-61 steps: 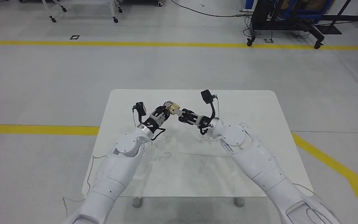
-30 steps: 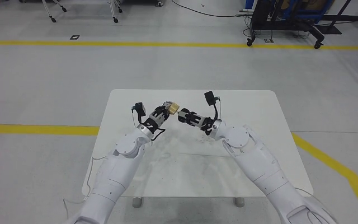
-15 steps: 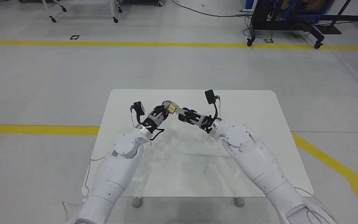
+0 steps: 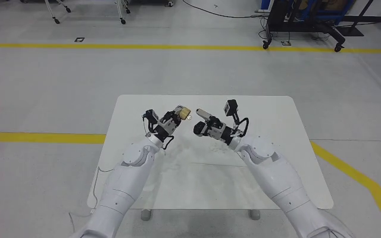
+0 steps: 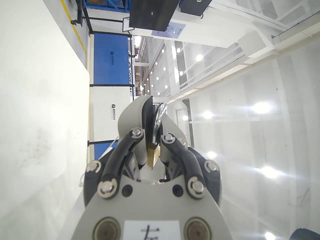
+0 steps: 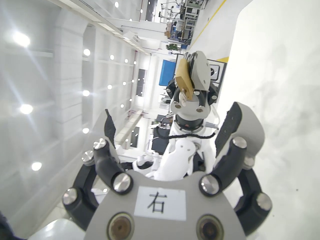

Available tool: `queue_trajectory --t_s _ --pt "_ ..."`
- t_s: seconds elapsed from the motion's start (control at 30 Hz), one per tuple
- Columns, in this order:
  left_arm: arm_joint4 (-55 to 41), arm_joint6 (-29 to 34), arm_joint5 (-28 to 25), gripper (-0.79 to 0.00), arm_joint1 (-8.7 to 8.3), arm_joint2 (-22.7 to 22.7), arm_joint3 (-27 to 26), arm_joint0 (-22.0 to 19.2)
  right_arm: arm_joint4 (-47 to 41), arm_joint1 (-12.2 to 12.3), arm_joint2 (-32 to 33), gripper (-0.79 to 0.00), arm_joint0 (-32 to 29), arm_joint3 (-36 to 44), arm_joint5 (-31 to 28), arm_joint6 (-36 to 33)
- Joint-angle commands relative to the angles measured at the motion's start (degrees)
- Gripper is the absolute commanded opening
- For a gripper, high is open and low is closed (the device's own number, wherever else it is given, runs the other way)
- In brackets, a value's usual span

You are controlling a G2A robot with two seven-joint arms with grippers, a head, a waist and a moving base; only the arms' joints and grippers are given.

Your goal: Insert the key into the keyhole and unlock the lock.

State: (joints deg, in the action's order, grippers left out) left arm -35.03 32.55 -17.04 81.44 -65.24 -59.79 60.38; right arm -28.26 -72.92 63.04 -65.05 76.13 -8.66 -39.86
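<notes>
A brass padlock (image 4: 184,112) is held above the white table (image 4: 268,172) with my left gripper (image 4: 177,115) shut on it. In the left wrist view its brass body (image 5: 152,154) and silver shackle (image 5: 159,116) sit between the closed fingers (image 5: 147,116). From the right wrist view the padlock (image 6: 184,77) faces me, and a small silver key (image 6: 183,99) sticks out of its keyhole. My right gripper (image 6: 171,109) stands open with nothing in it, a short gap away from the lock. From above, this right gripper (image 4: 199,116) is just to the right of the padlock.
Both arms hang over the back middle of the table, and its far edge (image 4: 202,96) lies close behind the grippers. A yellow floor line (image 4: 53,137) runs past the table's left side. A black wheeled rack (image 4: 303,24) stands far back on the floor.
My right gripper was against the padlock; it has since opened, let go of the key and drawn back to the right. The left gripper still holds the padlock in about the same place.
</notes>
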Motion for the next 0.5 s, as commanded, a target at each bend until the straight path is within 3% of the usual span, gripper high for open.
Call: queue_trajectory --t_s 0.0,0.2,0.47 --pt "-2.0 1.3 -0.5 -0.785 0.42 0.7 1.4 -0.7 -4.0 0.0 0.5 -0.665 -0.2 -0.5 1.4 -3.5" --pt "-3.3 3.8 -1.9 -0.785 1.07 1.9 4.5 -2.1 -8.6 0.1 0.6 -0.68 0.4 -1.9 5.8 -9.2" --pt "-4.2 6.5 -3.1 -0.785 1.1 1.1 5.9 -2.5 -8.6 -0.1 -0.2 -0.717 1.7 -3.9 9.3 -9.6"
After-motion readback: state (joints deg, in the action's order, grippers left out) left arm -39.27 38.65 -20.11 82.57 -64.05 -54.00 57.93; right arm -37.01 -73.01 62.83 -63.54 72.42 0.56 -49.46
